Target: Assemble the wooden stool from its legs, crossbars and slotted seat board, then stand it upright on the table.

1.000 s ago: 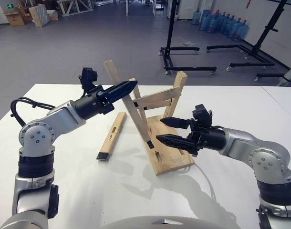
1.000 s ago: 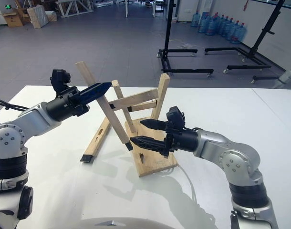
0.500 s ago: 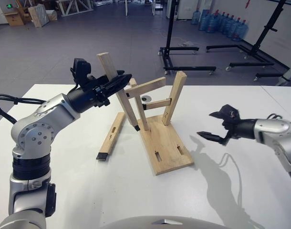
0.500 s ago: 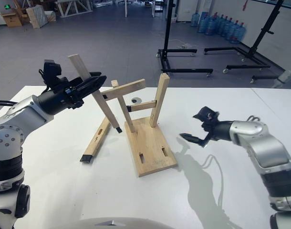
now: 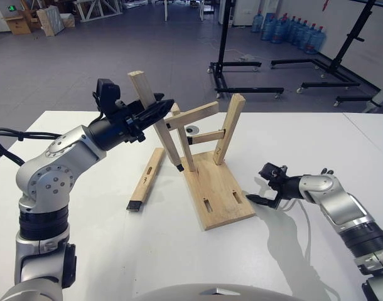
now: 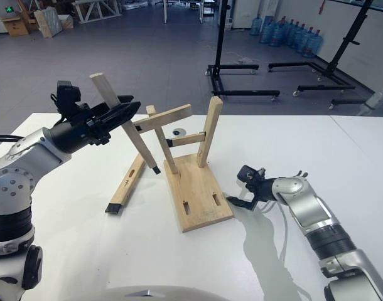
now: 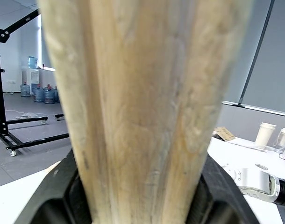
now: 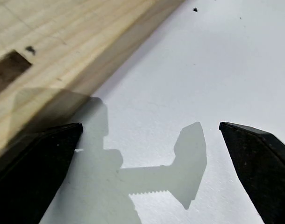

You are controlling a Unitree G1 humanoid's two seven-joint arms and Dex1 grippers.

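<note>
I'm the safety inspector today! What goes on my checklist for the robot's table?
Surface: white table, with the seat board lying flat on it.
Job's things: two legs stand on the board, linked by one crossbar; a third leg tilts, its lower end outside the board; a fourth leg lies loose to the board's left.
Clutter: small round disc behind the board.
Pincers: left pincer shut on the third leg; right pincer open, low by the board's right edge.
Cables: black cable loops beside the left arm.
Surroundings: black wheeled stands, water bottles.
</note>
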